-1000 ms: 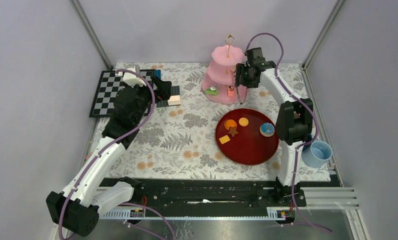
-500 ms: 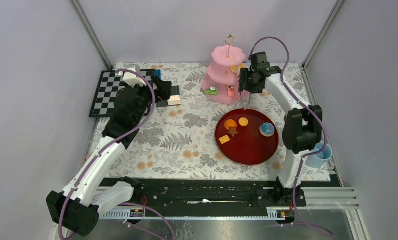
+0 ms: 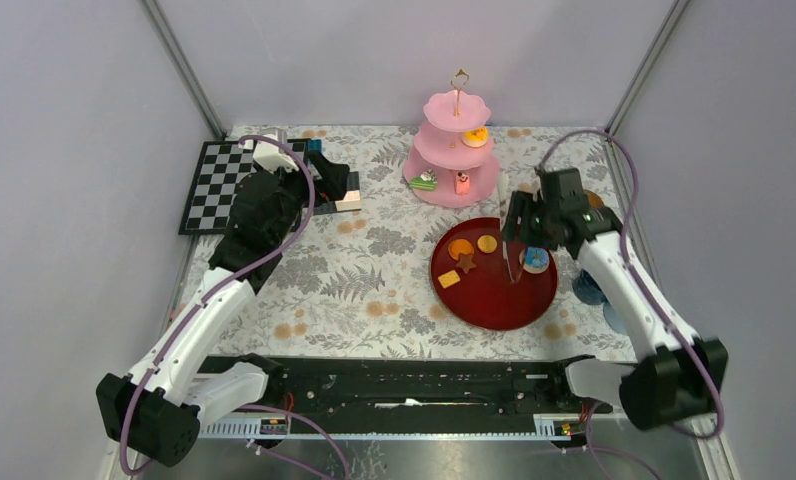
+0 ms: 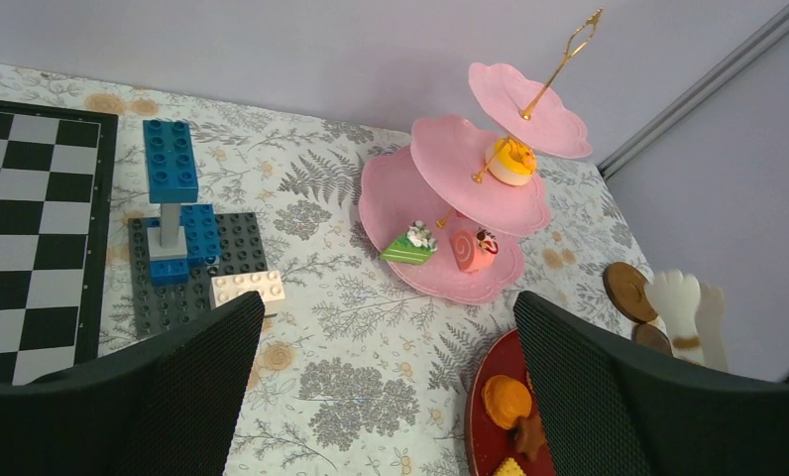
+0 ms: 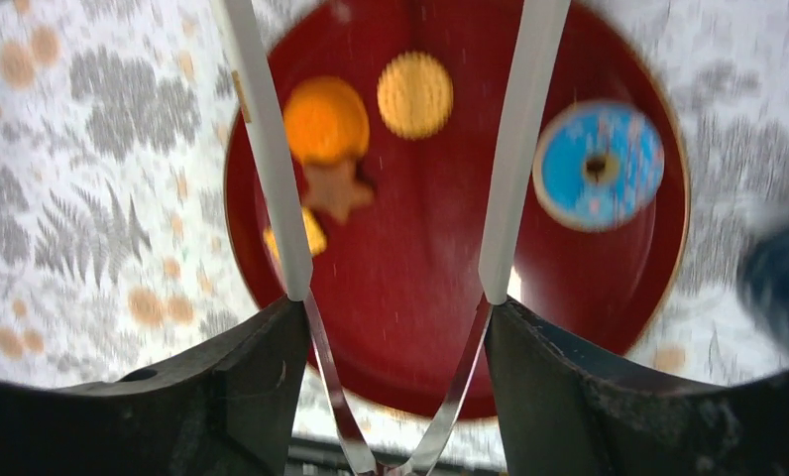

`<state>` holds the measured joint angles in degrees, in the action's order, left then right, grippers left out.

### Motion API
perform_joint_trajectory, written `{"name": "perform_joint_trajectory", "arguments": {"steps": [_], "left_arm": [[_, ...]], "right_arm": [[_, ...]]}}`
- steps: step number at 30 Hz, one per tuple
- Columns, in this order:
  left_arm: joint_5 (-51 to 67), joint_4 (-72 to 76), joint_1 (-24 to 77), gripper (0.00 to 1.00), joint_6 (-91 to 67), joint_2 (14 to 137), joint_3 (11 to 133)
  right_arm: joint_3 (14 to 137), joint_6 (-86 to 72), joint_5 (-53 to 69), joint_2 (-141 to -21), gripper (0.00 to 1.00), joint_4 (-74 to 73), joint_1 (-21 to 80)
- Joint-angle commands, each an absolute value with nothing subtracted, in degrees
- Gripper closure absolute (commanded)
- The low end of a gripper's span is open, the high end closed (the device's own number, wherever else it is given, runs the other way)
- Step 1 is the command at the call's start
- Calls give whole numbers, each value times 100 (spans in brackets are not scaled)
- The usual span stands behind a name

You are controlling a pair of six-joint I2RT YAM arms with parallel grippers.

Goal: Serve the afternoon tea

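Right pincer (image 3: 521, 222): it is gripping the white tongs (image 5: 263, 159), long-armed with a metal spring bend, one finger pressing each arm from outside. The tong arms are standing apart, with nothing between their tips.

Directly beneath this pincer the dark red round tray (image 5: 410, 297) is lying on the fern-printed tablecloth (image 3: 354, 280). Between the tong arms a round yellow toy biscuit (image 5: 414, 95) is resting on the tray. Just inside the left-side arm an orange round toy sweet (image 5: 325, 120) and a brown star biscuit (image 5: 336, 190) are lying, with a yellow square biscuit (image 5: 312, 233) partly hidden by that arm. Outside the other arm a blue-iced toy donut (image 5: 599, 165) is sitting.

The pink three-tier stand (image 3: 444, 195) is standing beyond the pincer, apart from it. It is carrying a yellow-and-orange toy cake (image 4: 510, 162) on its middle tier, and a green cake wedge (image 4: 407, 245) and a pink roll slice (image 4: 475, 248) on its bottom tier.

A blue cup (image 3: 587, 288) is showing beside the right arm, partly covered. Two brown round saucers (image 4: 628, 291) are lying near the stand.

Left pincer (image 4: 386, 297): its fingers are standing wide apart, holding nothing. It is hanging over the cloth, with blue toy bricks (image 4: 170, 159) and a black-and-white chessboard (image 4: 24, 228) ahead to its left.
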<state>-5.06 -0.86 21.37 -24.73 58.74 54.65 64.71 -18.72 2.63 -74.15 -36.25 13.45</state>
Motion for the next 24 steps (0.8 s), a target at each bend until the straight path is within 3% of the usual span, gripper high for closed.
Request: {"name": "perform_joint_trajectory", "arguments": {"steps": [1, 6, 12, 24], "left_arm": [[-365, 9, 2144, 1, -2546, 5854, 5739], [-448, -52, 2145, 1, -2514, 5887, 5762], [-320, -70, 2145, 1, -2592, 5877, 5755], [-412, -86, 2145, 1, -2540, 5824, 5748]], "right_arm": [[5811, -2362, 696, -6234, 30, -4518, 1337], [5281, -3105, 1172, -5291, 29, -5606, 1340], [5193, -3380, 890, -5014, 28, -6388, 1337], [4295, -3910, 839, -5563, 28, -5369, 1336]]}}
